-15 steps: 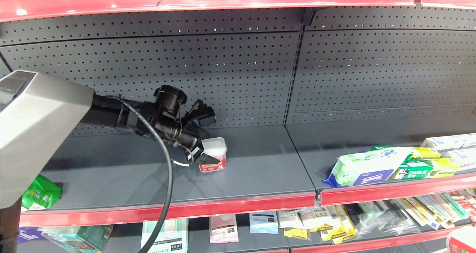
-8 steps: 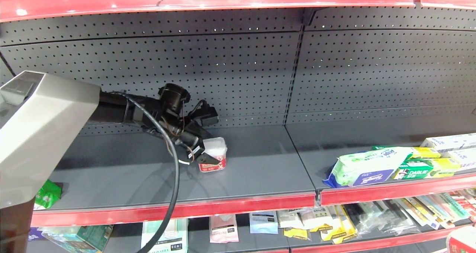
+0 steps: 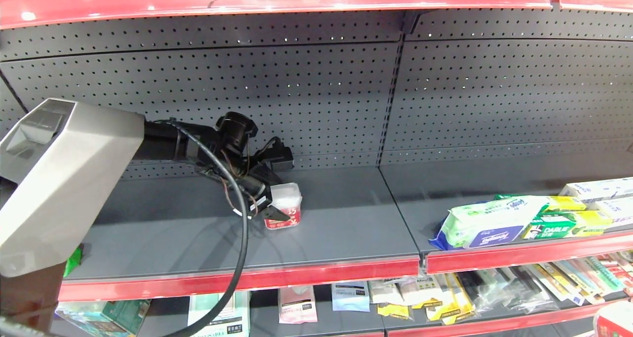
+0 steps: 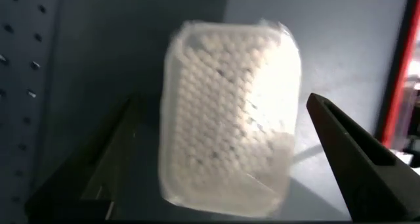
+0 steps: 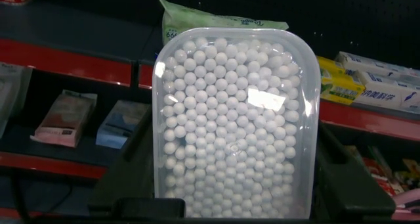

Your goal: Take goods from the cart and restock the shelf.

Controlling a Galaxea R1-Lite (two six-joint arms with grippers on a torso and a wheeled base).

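Note:
A box of cotton swabs (image 3: 285,204), white on top with a red label, stands on the grey shelf (image 3: 163,233) near the pegboard back. My left gripper (image 3: 278,188) straddles it with fingers open. In the left wrist view the box (image 4: 230,112) sits between the spread fingers (image 4: 354,158) with a gap on each side. My right gripper (image 5: 234,158) is shut on a second clear box of cotton swabs (image 5: 233,86), held in front of lower shelves.
Packs of wipes (image 3: 487,223) and toothpaste boxes (image 3: 568,223) lie on the right shelf bay. A green packet (image 3: 73,260) peeks out at the far left. Small goods (image 3: 346,297) fill the lower shelf behind the red edge strip (image 3: 237,280).
My left arm has shifted a little to the right and its near finger has drawn back from the label. The box on the shelf has stayed put.

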